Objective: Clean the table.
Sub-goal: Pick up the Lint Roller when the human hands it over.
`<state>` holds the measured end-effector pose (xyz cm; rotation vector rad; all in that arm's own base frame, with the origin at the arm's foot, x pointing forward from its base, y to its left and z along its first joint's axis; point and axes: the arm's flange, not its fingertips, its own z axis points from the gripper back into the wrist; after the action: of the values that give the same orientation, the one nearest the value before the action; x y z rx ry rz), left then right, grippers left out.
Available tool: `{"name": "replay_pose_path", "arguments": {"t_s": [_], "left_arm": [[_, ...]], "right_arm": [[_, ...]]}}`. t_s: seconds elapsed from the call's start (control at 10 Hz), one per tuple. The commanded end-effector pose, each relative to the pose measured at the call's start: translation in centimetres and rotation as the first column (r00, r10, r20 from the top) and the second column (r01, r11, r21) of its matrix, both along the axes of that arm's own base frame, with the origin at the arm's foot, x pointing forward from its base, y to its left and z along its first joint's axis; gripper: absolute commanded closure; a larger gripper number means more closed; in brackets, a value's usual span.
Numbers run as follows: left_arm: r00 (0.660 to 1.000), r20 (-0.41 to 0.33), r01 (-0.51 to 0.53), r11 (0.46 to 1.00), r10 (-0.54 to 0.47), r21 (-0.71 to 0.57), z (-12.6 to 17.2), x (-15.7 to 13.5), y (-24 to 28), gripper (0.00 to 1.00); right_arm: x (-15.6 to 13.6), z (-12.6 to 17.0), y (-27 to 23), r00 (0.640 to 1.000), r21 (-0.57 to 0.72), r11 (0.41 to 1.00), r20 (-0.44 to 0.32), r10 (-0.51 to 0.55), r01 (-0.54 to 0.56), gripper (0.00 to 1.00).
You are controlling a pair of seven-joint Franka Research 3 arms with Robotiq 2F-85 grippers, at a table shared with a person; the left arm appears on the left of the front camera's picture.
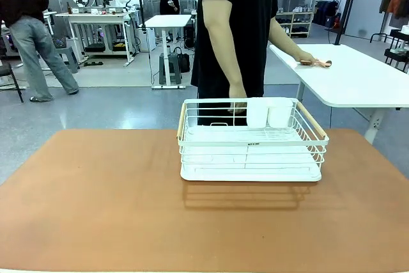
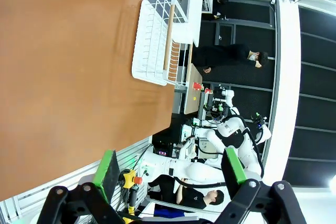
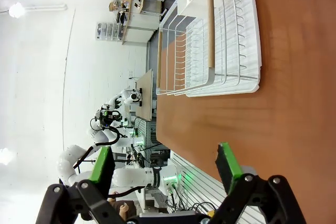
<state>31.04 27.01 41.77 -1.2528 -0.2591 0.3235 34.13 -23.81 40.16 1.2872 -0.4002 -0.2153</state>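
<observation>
The left arm's fingers (image 2: 108, 174) are held spread wide and empty, aimed across the large matte reddish-brown table (image 1: 96, 202); the right arm's fingers (image 3: 227, 163) likewise. A white wire dish rack (image 1: 252, 151) is seen standing at its far side.

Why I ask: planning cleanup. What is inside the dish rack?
In the dish rack, two white cup-like holders stand at its far right corner; the rest looks bare. Their walls hide whatever they contain.
</observation>
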Motion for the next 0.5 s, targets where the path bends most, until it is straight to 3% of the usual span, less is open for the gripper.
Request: {"name": "replay_pose_path", "arguments": {"t_s": [0.0, 0.4], "left_arm": [[1.000, 0.015, -0.001, 1.000, 0.001, -0.017, 0.00, -0.29, 0.02, 0.00], [1.000, 0.015, -0.001, 1.000, 0.001, -0.017, 0.00, -0.29, 0.02, 0.00]], "right_arm": [[-0.29, 0.14, 0.25, 1.000, 0.010, 1.000, 0.015, -0.004, 0.004, 0.00], [-0.29, 0.14, 0.25, 1.000, 0.010, 1.000, 0.015, -0.004, 0.004, 0.00]]}}
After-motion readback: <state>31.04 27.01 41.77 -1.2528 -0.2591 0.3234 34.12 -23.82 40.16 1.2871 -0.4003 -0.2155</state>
